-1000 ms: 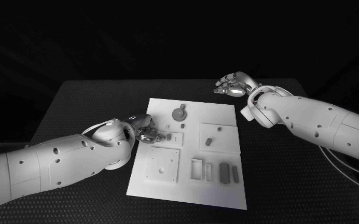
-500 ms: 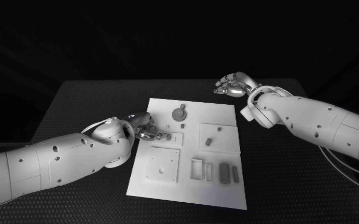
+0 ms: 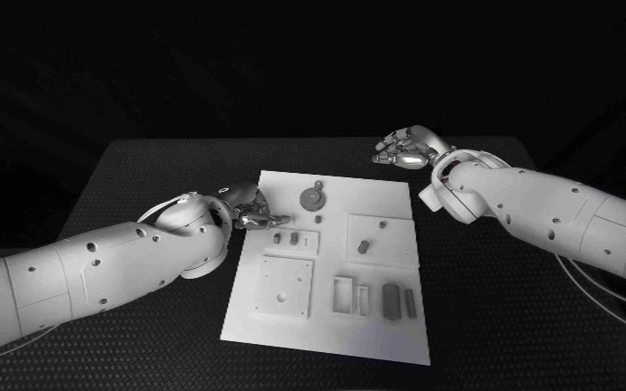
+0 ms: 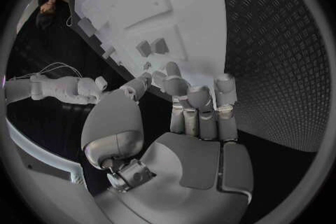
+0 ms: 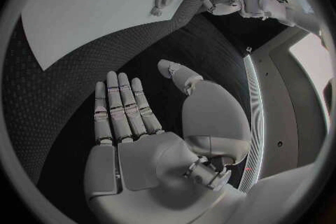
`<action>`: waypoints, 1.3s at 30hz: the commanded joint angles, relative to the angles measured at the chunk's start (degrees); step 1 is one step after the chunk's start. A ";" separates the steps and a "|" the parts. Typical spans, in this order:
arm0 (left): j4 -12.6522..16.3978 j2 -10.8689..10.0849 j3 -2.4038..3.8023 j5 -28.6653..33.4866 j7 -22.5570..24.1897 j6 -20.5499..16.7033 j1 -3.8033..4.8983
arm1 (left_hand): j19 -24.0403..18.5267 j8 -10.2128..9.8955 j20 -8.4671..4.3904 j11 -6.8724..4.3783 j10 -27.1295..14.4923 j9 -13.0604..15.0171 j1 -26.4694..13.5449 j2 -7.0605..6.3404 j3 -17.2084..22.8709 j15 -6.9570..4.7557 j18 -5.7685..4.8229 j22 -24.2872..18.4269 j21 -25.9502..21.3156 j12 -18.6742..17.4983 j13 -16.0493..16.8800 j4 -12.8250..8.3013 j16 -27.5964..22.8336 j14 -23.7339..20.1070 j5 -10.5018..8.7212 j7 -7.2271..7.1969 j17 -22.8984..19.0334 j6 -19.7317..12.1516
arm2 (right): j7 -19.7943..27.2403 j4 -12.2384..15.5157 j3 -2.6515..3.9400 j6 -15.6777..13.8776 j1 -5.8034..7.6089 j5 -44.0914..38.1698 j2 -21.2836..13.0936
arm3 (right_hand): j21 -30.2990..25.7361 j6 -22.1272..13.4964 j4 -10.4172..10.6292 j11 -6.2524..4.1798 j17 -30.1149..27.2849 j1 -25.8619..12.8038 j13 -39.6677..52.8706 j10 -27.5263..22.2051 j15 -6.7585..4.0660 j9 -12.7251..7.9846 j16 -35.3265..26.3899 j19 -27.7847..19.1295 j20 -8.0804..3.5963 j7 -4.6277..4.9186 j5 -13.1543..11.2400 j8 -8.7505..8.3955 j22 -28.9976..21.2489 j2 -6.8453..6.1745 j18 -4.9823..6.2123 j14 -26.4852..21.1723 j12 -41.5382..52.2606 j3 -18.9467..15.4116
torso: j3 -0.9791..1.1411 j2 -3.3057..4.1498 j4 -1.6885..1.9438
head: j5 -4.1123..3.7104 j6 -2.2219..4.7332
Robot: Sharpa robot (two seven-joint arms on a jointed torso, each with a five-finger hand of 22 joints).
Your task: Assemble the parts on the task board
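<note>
Since a second ago the left robot hand [image 3: 256,217] has drawn back from the small plate on the board's left side toward the board's left edge, and two small grey parts [image 3: 295,239] now stand uncovered on that plate; the right robot hand [image 3: 406,151] has stayed where it was.

From where I stand the black bench [image 3: 156,174] carries the white board [image 3: 378,319] in its middle. On the board's near half lie a square plate [image 3: 283,287] and a row of slotted frames with dark grey parts [image 3: 390,301] beside them. Farther back sit a round grey disc [image 3: 313,198] and one slanted grey part [image 3: 364,247] on its own square.

The left robot hand hangs at the board's left edge, just beside the two small parts. In the left wrist view its fingers [image 4: 199,106] are curled together with the thumb near them; I cannot tell whether anything is pinched there.

The right robot hand rests over the bare bench beyond the board's far right corner, well apart from every part. In the right wrist view its fingers [image 5: 119,109] lie straight and side by side, the thumb apart, holding nothing.
</note>
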 commanded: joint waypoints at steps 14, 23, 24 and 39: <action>0.49 -1.03 0.87 10.16 5.04 2.09 0.04 | -3.10 -4.47 -5.70 2.19 -2.57 -0.98 8.33 2.69 -1.12 1.58 -0.21 -0.36 -2.61 -5.09 -1.72 -1.76 -4.15 -2.53 -0.07 2.22 -1.80 -4.94 | 0.45 0.02 0.02 0.62 -0.05 -0.10 -0.15 | -0.38 -0.33 0.09 0.16 -0.10 -0.51 0.02 0.35 0.50 -0.10 -0.21 -0.31 -0.13 1.81 0.29 0.34 0.14 0.17 -0.77 -0.10 -0.31 -0.30 | -0.03 -0.06 0.06 | -0.09 0.15; 2.37 -3.31 1.44 18.69 4.82 9.94 0.69 | -6.84 -8.86 -4.31 4.74 -6.62 -2.74 11.67 3.09 -2.35 4.14 -1.70 -1.78 -6.62 -10.47 -3.62 -4.41 -9.24 -6.37 1.44 4.84 -3.62 -10.70 | 0.44 -0.07 0.02 0.63 -0.05 -0.02 -0.35 | -0.38 -0.33 0.06 0.15 -0.11 -0.48 0.02 0.36 0.50 -0.11 -0.21 -0.32 -0.14 1.81 0.30 0.34 0.17 0.16 -0.78 -0.10 -0.34 -0.29 | 0.05 -0.09 -0.01 | 0.14 0.38; 2.48 -3.54 1.44 19.28 4.83 10.72 1.08 | -7.10 -9.10 -4.15 4.91 -6.89 -2.80 11.75 3.27 -2.52 4.41 -1.89 -2.00 -7.12 -11.12 -3.85 -4.68 -9.86 -6.55 1.54 5.02 -3.83 -11.02 | 0.43 -0.07 0.02 0.63 -0.05 -0.01 -0.36 | -0.38 -0.33 0.06 0.15 -0.11 -0.48 0.02 0.36 0.50 -0.11 -0.21 -0.32 -0.14 1.81 0.30 0.34 0.17 0.15 -0.78 -0.10 -0.34 -0.28 | 0.05 -0.09 0.01 | 0.13 0.38; 1.93 -2.65 1.42 15.92 -0.08 21.97 4.72 | -8.89 -9.53 -3.14 5.64 -8.27 -2.45 2.58 1.20 -5.99 5.88 -2.28 -2.71 -10.21 -14.41 -4.42 3.75 -12.62 -8.13 -0.09 5.70 -3.98 -12.29 | 0.38 -0.41 0.02 0.70 -0.09 -0.01 0.04 | -0.38 -0.34 0.00 0.16 -0.15 -0.29 0.02 0.43 0.51 -0.15 -0.19 -0.34 -0.16 1.81 0.84 0.36 0.30 0.09 -0.81 -0.09 -0.45 -0.11 | 0.00 0.06 -0.15 | 0.25 0.41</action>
